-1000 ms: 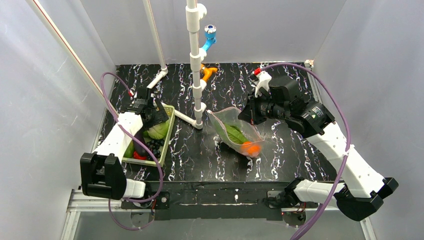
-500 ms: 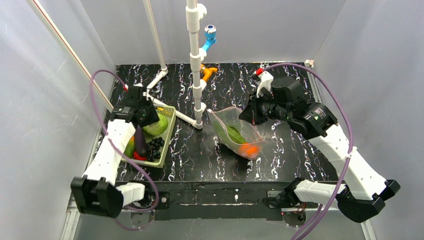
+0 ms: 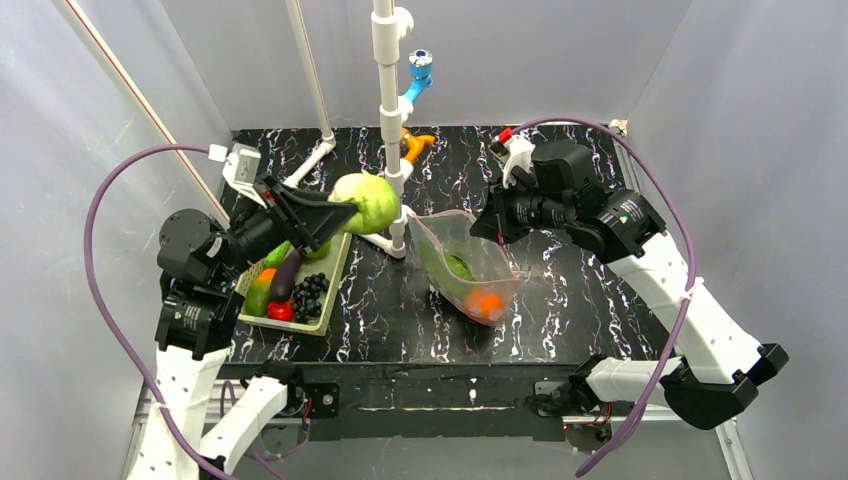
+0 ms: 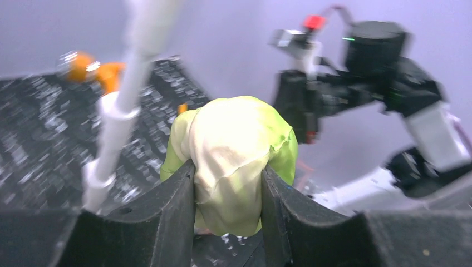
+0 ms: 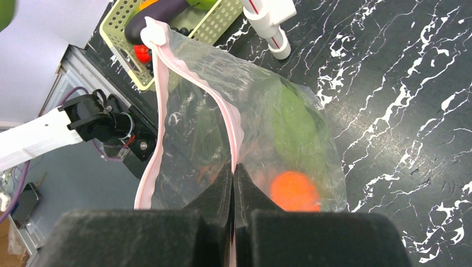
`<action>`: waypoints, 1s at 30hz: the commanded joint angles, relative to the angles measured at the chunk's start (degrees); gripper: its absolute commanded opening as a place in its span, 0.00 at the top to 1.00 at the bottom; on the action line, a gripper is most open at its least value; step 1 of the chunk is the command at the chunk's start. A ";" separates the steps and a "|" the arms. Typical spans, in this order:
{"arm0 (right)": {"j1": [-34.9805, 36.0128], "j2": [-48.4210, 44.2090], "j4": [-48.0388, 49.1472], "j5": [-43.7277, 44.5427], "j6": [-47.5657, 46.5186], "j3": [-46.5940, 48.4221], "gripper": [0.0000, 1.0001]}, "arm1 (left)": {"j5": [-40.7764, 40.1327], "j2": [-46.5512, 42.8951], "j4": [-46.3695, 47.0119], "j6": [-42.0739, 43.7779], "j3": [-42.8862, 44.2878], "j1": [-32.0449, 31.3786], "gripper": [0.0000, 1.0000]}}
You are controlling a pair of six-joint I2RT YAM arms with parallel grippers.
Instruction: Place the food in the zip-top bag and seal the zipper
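- The left pincer (image 4: 228, 171) pinches a pale green round cabbage (image 4: 236, 139), held aloft.
- The right pincer (image 5: 233, 171) pinches the zipper (image 5: 160, 100) of the zip-top bag (image 5: 195, 72); an orange ball (image 5: 294, 190) lies inside.

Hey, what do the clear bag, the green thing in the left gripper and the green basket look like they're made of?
The zip-top bag is thin, glossy clear plastic film: it crinkles and its contents show through. The green cabbage seems soft matte fabric or foam, with creased, seamed leaf edges. The basket looks like rigid pale green plastic with moulded slots.
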 commanded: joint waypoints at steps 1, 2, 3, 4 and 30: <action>-0.14 0.06 0.67 -4.29 -1.35 3.47 0.99 | 9.21 1.08 22.32 -3.75 -2.65 -8.50 0.77; -0.17 0.20 0.66 -4.95 -1.42 3.57 0.99 | 10.05 2.26 24.89 -3.33 -2.86 -10.62 0.77; -0.15 0.32 0.55 -5.32 -1.54 3.71 0.99 | 11.04 3.80 26.73 -2.80 -2.77 -12.63 0.77; -0.13 0.43 0.28 -5.56 -1.66 3.94 0.99 | 11.95 5.46 27.28 -1.52 -2.18 -14.84 0.77; -0.21 -0.75 -0.98 -6.22 -1.45 4.18 0.99 | 11.87 23.29 -5.80 34.31 8.54 -27.95 0.76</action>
